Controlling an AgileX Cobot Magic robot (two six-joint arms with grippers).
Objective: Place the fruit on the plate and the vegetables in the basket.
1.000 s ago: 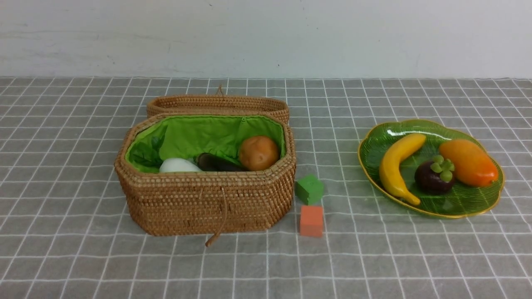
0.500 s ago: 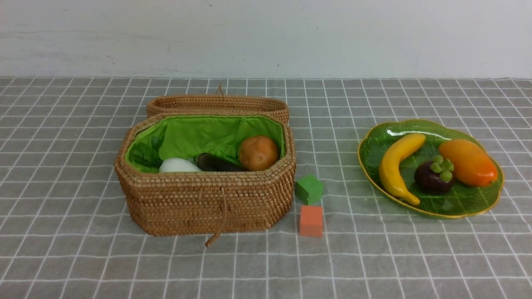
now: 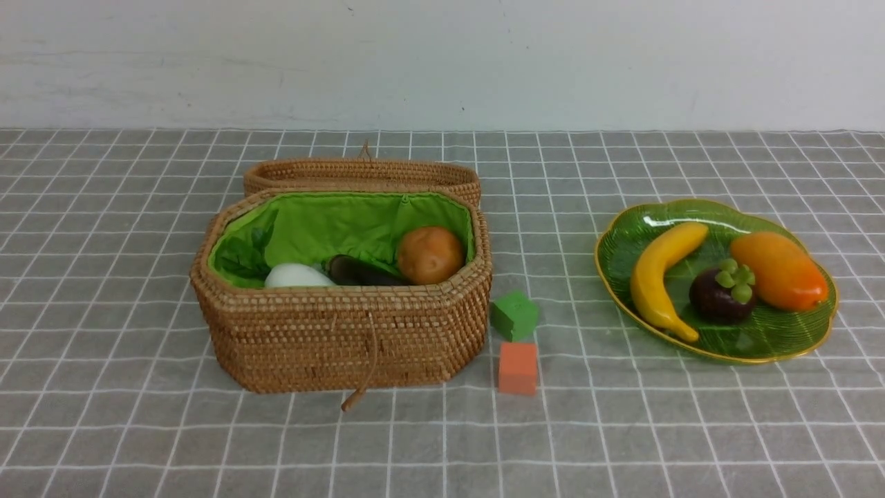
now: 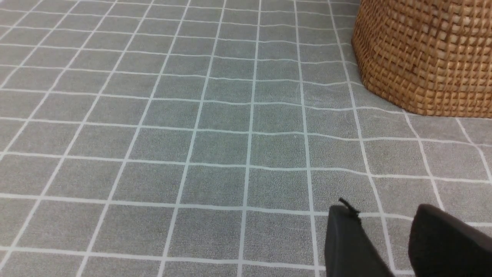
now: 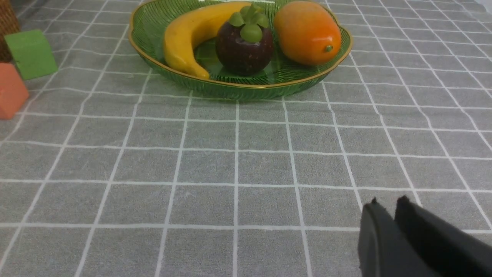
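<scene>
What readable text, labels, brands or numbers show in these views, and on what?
None: no words, labels, brands or numbers show in any view.
basket: plain weave, green lining, no tag.
plate: ribbed glass, gold rim, unmarked.
green cube and orange cube: blank faces.
tablecloth: white grid lines only.
banana, mango, mangosteen: no stickers.
</scene>
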